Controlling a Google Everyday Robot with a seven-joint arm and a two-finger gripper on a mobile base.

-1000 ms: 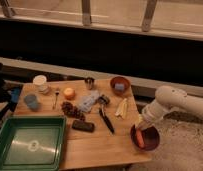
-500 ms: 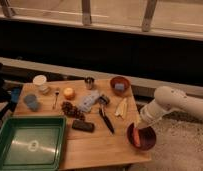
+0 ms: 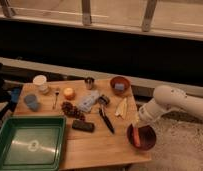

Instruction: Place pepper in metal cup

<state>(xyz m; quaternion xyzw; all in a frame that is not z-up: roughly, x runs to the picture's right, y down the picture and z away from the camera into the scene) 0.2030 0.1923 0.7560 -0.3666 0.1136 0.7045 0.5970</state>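
The pepper point(image 3: 137, 138), long, slim and orange-red, lies in a dark red bowl point(image 3: 148, 141) at the table's front right corner. My gripper point(image 3: 138, 126) reaches down from the white arm on the right and sits right at the pepper's upper end, inside the bowl's rim. Whether it touches the pepper cannot be made out. The metal cup point(image 3: 89, 82), small and shiny, stands upright near the table's back edge, well to the left of the gripper.
A green tray point(image 3: 29, 142) fills the front left. A white cup point(image 3: 40, 82), blue-grey cup point(image 3: 31, 101), orange fruit point(image 3: 69, 93), packet point(image 3: 88, 101), black bar point(image 3: 83, 126), dark utensil point(image 3: 106, 120) and brown bowl point(image 3: 119, 85) stand between.
The gripper is still at the pepper's upper end in the red bowl. The bowl and the pepper have shifted slightly left; the other objects have not moved.
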